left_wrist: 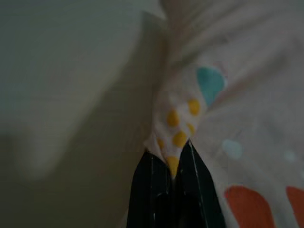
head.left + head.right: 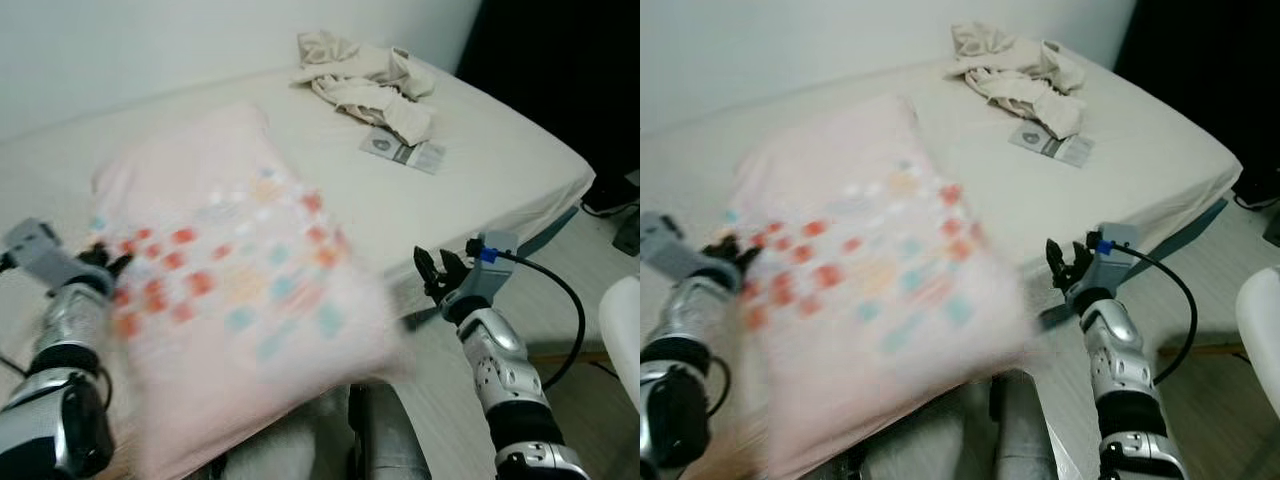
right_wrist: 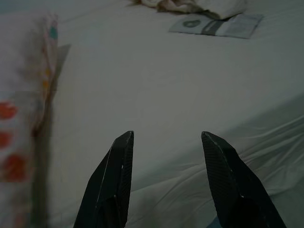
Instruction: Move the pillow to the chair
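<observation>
A large pale pink pillow with red, orange and teal patches is lifted off the bed and blurred with motion. My left gripper is shut on its left edge; the left wrist view shows both black fingers pinching a fold of the dotted pillow cover. My right gripper stands open to the right of the pillow, apart from it, over the bed's near edge. Its two fingers have nothing between them. A white curved chair part shows at the far right.
The white bed carries a heap of cream clothes and a flat leaflet at the back right. A dark gap lies beyond the bed's right side. A black cable loops off my right wrist.
</observation>
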{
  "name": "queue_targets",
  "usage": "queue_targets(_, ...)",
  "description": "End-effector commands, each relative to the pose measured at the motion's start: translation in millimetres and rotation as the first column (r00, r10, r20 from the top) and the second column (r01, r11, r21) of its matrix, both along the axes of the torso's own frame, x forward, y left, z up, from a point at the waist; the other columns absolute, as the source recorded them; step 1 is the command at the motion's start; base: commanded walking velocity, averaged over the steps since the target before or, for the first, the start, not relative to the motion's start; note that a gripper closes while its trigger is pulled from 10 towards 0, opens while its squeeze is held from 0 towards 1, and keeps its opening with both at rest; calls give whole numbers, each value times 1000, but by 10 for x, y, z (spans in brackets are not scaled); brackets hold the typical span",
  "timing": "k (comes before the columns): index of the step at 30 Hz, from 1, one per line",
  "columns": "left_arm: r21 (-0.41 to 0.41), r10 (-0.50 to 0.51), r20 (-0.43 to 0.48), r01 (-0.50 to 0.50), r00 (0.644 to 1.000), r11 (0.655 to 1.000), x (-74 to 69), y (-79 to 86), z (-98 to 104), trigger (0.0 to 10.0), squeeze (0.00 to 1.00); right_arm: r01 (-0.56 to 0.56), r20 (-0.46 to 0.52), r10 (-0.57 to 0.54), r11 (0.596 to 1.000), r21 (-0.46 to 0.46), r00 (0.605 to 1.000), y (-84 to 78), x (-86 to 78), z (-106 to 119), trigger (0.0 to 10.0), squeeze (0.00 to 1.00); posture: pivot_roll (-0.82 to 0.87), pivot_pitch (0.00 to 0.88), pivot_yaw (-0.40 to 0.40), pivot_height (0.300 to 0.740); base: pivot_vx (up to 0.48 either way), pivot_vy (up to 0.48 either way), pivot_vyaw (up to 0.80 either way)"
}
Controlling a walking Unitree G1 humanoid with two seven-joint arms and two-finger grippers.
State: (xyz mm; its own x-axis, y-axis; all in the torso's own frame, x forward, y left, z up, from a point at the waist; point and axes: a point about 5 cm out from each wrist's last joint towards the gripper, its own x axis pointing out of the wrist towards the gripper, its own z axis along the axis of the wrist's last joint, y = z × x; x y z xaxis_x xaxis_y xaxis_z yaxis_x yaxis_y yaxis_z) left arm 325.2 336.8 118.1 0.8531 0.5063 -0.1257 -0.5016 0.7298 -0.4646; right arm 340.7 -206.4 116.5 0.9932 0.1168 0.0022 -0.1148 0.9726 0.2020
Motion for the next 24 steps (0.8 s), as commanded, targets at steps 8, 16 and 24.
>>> queue_targets(8, 153, 119, -112, -101, 987, 983, -523, 517, -146, 0, 0, -5, -8, 5, 1000, 2, 1000, -8, 26, -49, 10000, 0, -56, 159, -36, 590, 0, 0, 0)
queue_targets(16, 116, -210, -128, 225, 969, 967, -162, -208, -315, 2588, 0, -1, -7, 1, 1000, 2, 1000, 4, 42, -63, 10000, 0, -67, 153, -23, 590, 0, 0, 0)
queue_targets(24, 37, -285, -17, 286, 958, 958, -11, -449, -229, 10000, 1000, 27, -5, -27, 1000, -12, 1000, -103, 30, -66, 10000, 0, -79, 149, -15, 590, 0, 0, 0)
